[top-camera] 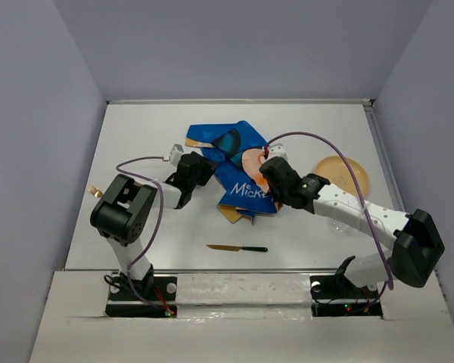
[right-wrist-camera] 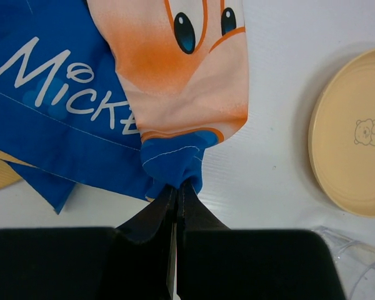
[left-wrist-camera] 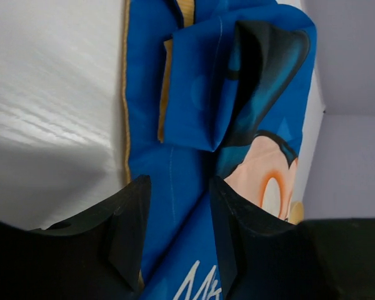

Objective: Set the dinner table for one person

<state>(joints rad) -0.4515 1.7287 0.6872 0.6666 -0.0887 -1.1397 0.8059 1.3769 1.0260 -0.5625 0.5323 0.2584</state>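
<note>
The dinner table point(top-camera: 136, 136) is a large white tabletop. A blue Mickey Mouse placemat point(top-camera: 231, 159) lies crumpled and folded over itself at its middle. My right gripper point(top-camera: 271, 172) is shut on a bunched blue edge of the placemat point(right-wrist-camera: 175, 162), as the right wrist view point(right-wrist-camera: 178, 187) shows. My left gripper point(top-camera: 193, 172) is at the placemat's left side. Its jaws point(left-wrist-camera: 178, 187) stand open, with blue cloth point(left-wrist-camera: 181, 125) showing in the gap between them. A tan plate point(top-camera: 342, 175) lies right of the placemat. A knife point(top-camera: 238, 248) lies near the front.
A clear cup point(right-wrist-camera: 356, 262) stands by the right arm, just in front of the plate point(right-wrist-camera: 353, 131). A small tan item point(top-camera: 95, 193) lies at the table's left edge, behind the left arm. Grey walls enclose the table on three sides.
</note>
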